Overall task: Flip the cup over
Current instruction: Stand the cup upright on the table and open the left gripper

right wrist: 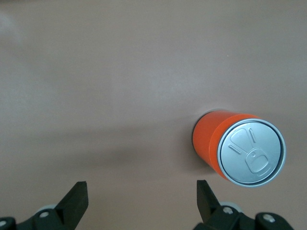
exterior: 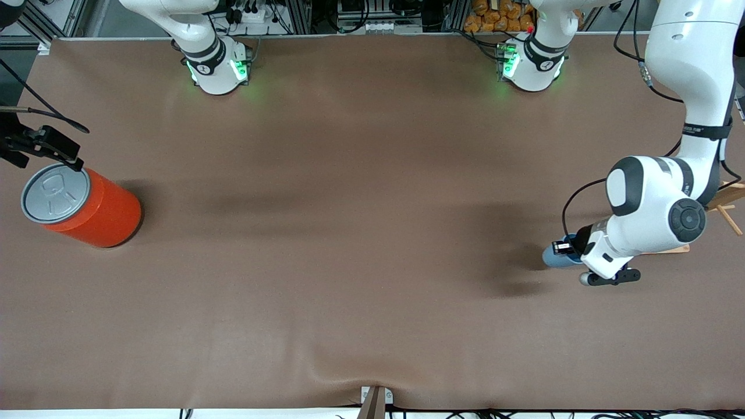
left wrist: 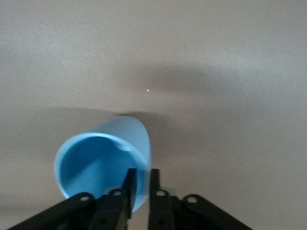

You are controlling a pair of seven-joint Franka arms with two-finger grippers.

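The left gripper [left wrist: 141, 191] is opening around the rim wall of the cup [left wrist: 103, 163], one finger inside the mouth and one outside against the pale blue wall, the two still close together. In the front view the cup [exterior: 557, 256] is showing only as a sliver of blue under the left arm's wrist, toward the left arm's end of the brown table [exterior: 349, 233] and roughly midway between the robots' edge and the camera's edge. The left wrist view is showing the cup upright, its darker blue inside turned toward the camera; its base is resting on the surface.

The step in hand appears to be the release, with the cup standing mouth up and the fingers starting to part. To do it well, the left arm should be keeping a firm but not crushing pinch, since a thin plastic wall will likely flex and could slip out of a one-wall grip. The hand should be rising smoothly, with enough height that the fingers clear the rim before it swings away, so the cup does not topple or roll.

The right gripper [right wrist: 139, 196] is waiting with its fingers wide apart, hanging over the corner region at the right arm's end, just beside the orange can [exterior: 87, 206], which is standing upright with its grey pull-tab lid up.
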